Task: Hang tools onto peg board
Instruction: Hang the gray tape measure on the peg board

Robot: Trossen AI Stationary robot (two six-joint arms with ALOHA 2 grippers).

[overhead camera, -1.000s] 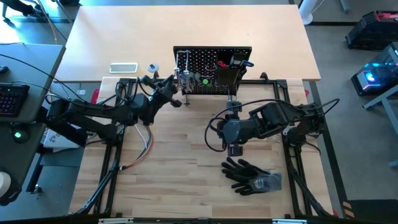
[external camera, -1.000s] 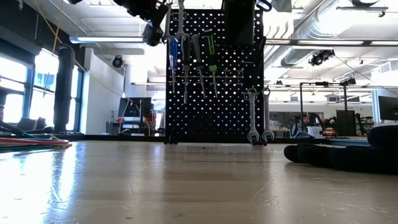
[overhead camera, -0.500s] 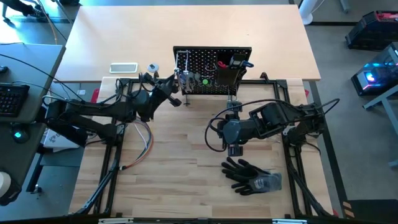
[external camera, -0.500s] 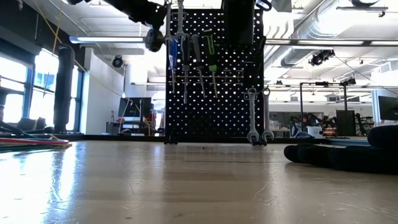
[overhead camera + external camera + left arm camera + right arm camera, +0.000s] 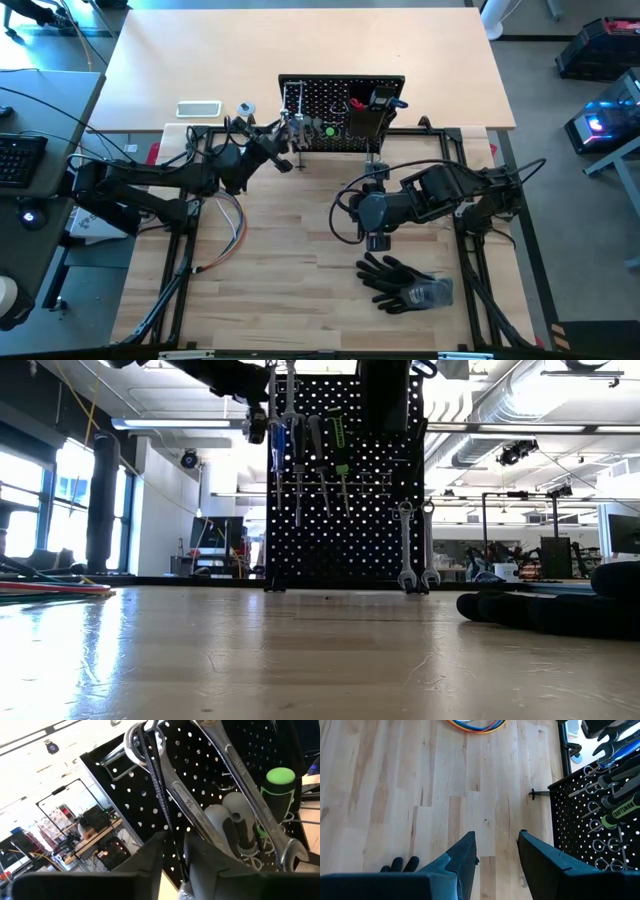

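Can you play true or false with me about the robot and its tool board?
1. The left gripper is up at the peg board. True.
2. The black gloves hang on the board. False: they lie on the table.
3. A green-handled driver hangs on the board. True.
4. The right gripper holds a wrench. False: its fingers are open with nothing between them.
5. Two silver wrenches hang low on the board. True.
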